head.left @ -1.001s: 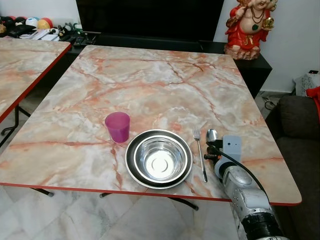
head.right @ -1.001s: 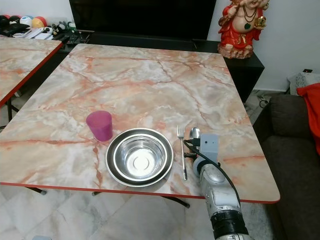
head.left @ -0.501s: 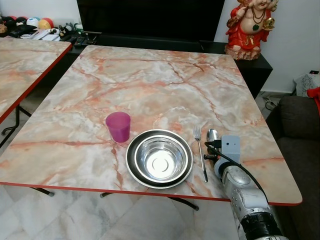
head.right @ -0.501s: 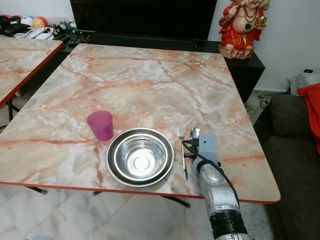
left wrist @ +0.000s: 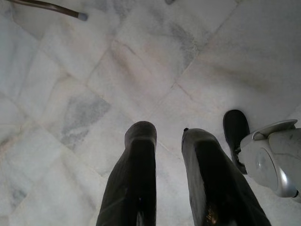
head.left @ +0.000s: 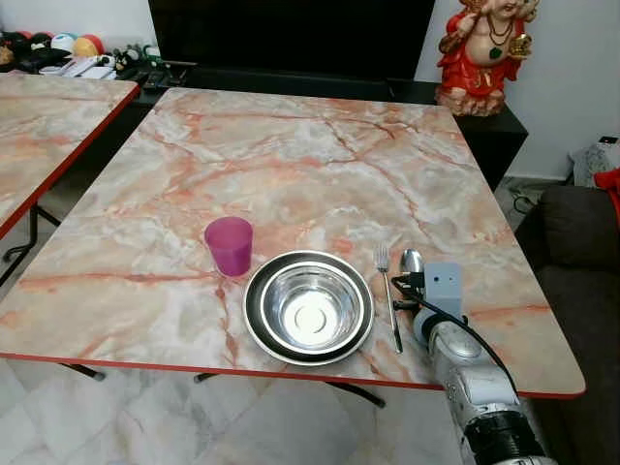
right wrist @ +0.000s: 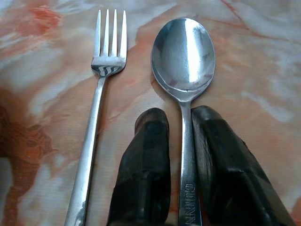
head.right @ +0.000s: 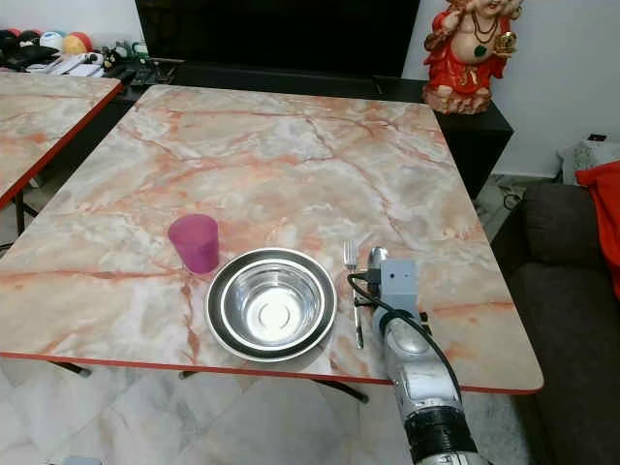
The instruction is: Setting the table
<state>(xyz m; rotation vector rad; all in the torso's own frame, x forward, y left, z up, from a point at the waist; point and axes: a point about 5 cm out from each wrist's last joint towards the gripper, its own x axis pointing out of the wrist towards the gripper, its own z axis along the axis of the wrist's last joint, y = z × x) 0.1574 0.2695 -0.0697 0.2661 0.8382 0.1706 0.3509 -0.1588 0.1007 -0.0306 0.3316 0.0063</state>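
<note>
A steel bowl (head.left: pixel 308 308) sits in a dark-rimmed plate (head.left: pixel 254 320) near the front edge of the marble table (head.left: pixel 291 165). A purple cup (head.left: pixel 229 245) stands just left of it. To the right lie a fork (head.left: pixel 387 295) and a spoon (head.left: pixel 411 260), side by side, heads pointing away from me. My right gripper (right wrist: pixel 180 115) rests low over the table behind the spoon (right wrist: pixel 184 56), shut on its handle, one finger on each side. The fork (right wrist: pixel 101 94) lies free beside it. My left gripper (left wrist: pixel 162 132) hangs idle over the floor, fingers apart.
A second marble table (head.left: pixel 48 126) stands at the left. A red statue (head.left: pixel 480 48) sits on a dark cabinet behind the table's far right corner. A dark sofa (head.left: pixel 581 252) is on the right. White tiled floor (left wrist: pixel 141 70) lies below.
My right arm has barely moved. The spoon, fork, bowl and cup stay where they were.
</note>
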